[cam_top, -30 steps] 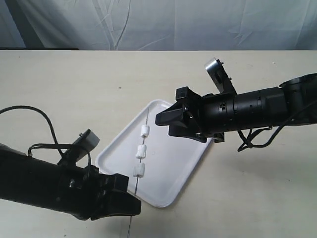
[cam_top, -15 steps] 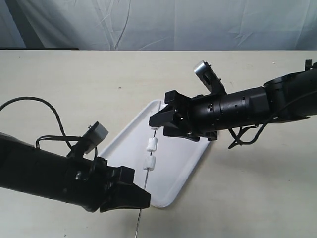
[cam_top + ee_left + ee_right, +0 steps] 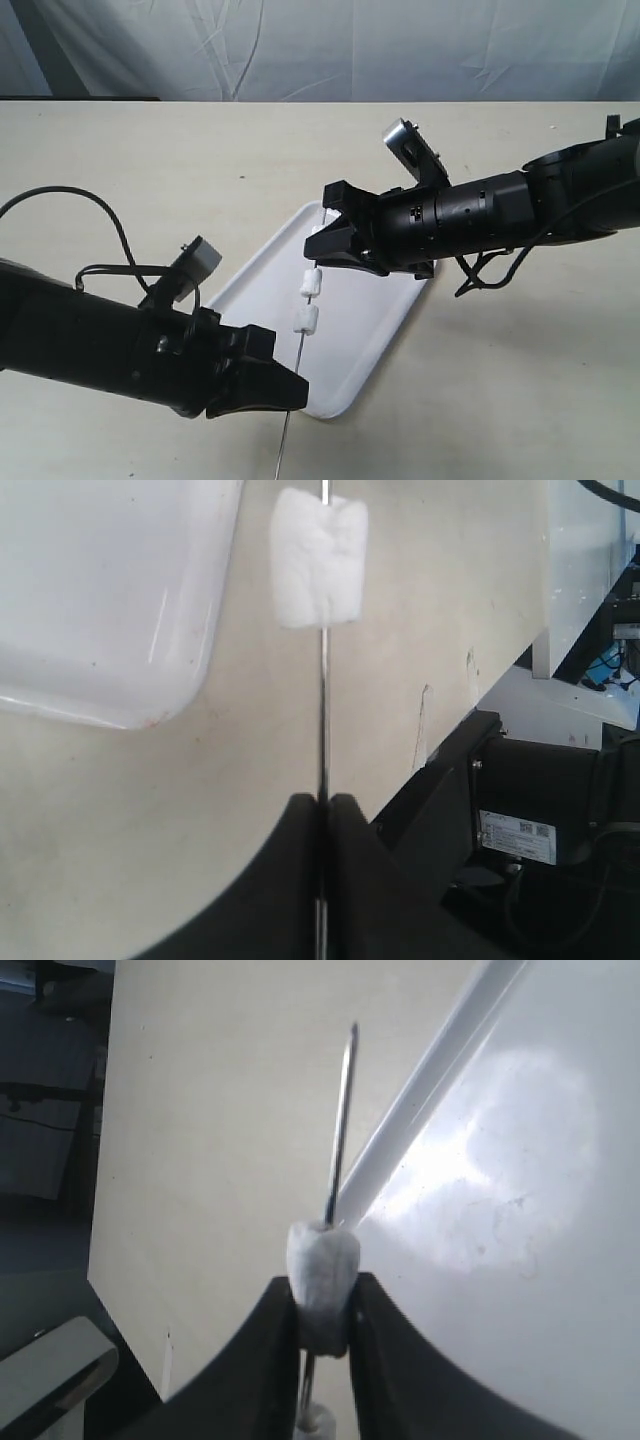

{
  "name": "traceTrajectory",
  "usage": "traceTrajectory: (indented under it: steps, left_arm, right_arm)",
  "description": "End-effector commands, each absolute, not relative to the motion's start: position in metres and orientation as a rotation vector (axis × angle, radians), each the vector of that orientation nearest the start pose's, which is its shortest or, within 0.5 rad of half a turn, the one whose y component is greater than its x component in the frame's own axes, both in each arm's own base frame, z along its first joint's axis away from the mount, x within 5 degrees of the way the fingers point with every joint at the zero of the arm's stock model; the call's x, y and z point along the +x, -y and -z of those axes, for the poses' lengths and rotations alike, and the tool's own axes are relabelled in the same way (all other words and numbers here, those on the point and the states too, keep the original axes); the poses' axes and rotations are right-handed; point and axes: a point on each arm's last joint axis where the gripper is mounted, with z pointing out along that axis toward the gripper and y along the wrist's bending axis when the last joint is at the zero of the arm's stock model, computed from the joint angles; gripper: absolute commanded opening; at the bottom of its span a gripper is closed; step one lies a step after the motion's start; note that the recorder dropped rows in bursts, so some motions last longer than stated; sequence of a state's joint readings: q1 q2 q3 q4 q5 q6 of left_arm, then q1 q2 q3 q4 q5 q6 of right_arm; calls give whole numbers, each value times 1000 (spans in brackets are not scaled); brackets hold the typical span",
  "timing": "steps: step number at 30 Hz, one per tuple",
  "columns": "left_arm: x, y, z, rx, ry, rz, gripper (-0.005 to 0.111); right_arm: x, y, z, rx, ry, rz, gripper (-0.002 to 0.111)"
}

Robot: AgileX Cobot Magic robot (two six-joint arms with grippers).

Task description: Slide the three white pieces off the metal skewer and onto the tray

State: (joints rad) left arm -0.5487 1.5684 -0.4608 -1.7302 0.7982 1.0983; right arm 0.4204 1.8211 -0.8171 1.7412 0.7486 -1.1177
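Above the white tray (image 3: 372, 320) the metal skewer (image 3: 296, 370) is held slanting, with my left gripper (image 3: 297, 392) shut on its lower part. In the left wrist view the fingers pinch the rod (image 3: 322, 710) below one white piece (image 3: 319, 558). All three white pieces are threaded on the skewer: the top one (image 3: 317, 233), the middle one (image 3: 311, 283) and the lowest (image 3: 303, 320). My right gripper (image 3: 324, 238) is shut on the top piece (image 3: 322, 1272), near the pointed tip (image 3: 345, 1100). Another piece (image 3: 315, 1423) shows just behind it.
The beige table (image 3: 150, 170) surrounds the tray; a tray corner (image 3: 110, 600) lies beside the skewer in the left wrist view. A black cable (image 3: 100, 215) loops by the left arm, and a pale backdrop (image 3: 300, 50) hangs behind.
My right gripper has moved left to the skewer's upper end and shut on the top piece. The left gripper and skewer have shifted right and slightly up.
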Motion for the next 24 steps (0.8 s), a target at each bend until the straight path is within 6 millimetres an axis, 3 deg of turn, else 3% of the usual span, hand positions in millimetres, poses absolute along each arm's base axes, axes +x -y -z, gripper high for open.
traceTrajectory:
  steps: [1,9,19,24]
  left_arm:
    - [165,176,-156,169,-2652,1476,0]
    - [148,172,-151,172,-2693,1568,0]
    - [98,151,-133,167,-2810,1726,0]
    - [97,149,-131,166,-2821,1697,0]
  right_arm:
    - [274,-190,-156,-99,-2497,-1370,15]
    - [277,-188,-155,-103,-2497,-1310,15]
    - [284,-187,-156,-113,-2480,-1227,15]
    - [287,-188,-159,-117,-2468,-1226,15]
